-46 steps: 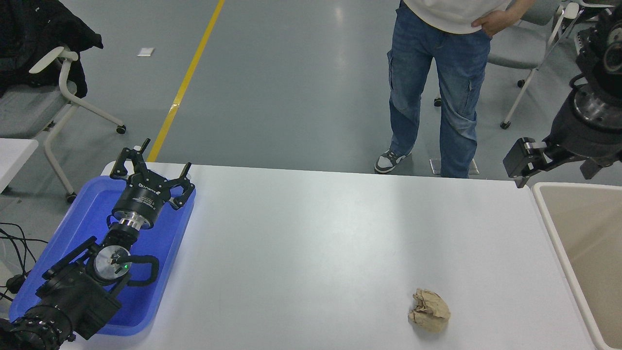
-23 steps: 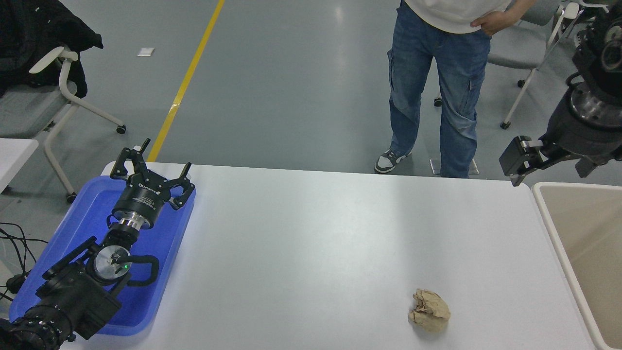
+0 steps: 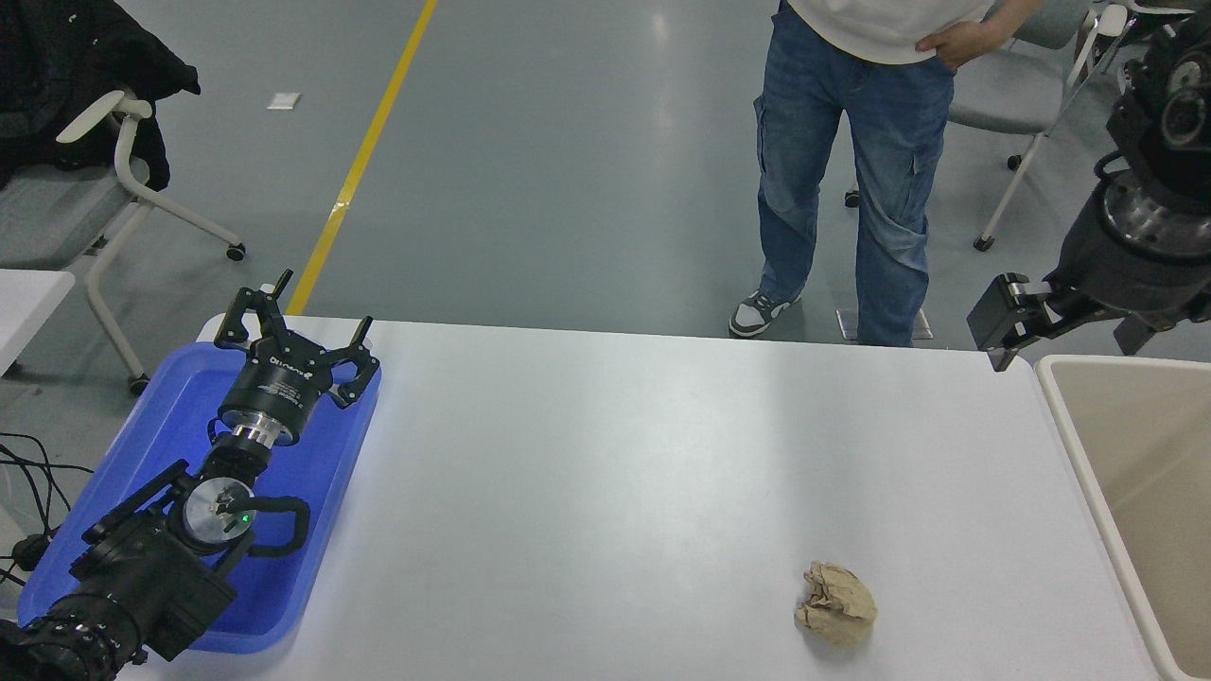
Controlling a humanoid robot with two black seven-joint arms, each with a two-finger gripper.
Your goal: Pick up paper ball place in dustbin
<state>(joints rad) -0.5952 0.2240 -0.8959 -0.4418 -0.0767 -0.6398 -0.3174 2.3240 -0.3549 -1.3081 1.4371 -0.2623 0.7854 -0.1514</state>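
Shifted slightly leftward against a second ago: right gripper (image 3: 1005, 324), raised at the far right, above the counter's (image 3: 615, 454) far right corner and just off the dustbin's (image 3: 1069, 416) far-left rim. Everything else unmoved. Right fingers spread open.

Paper ball (image 3: 836, 604) lying loose on the counter near the front edge, right of centre, well apart from both grippers and untouched. From the right gripper: nearer to the camera and a little to the left, well below. No clear long axis, a lumpy, roughly round wad, so probably graspable from almost any angle. Right arm plainly the nearer one. Likely next: swing back toward the camera, descend over the wad.

Left gripper (image 3: 295, 342) parked over the blue tray (image 3: 123, 454) at the lower left, fingers spread, empty.

Dustbin to the right of the ball, nothing between them. Bare counter between right gripper and ball too; no obstacle. Person (image 3: 851, 170) in jeans standing beyond the far edge, clear of the path. Chairs behind, on the floor.
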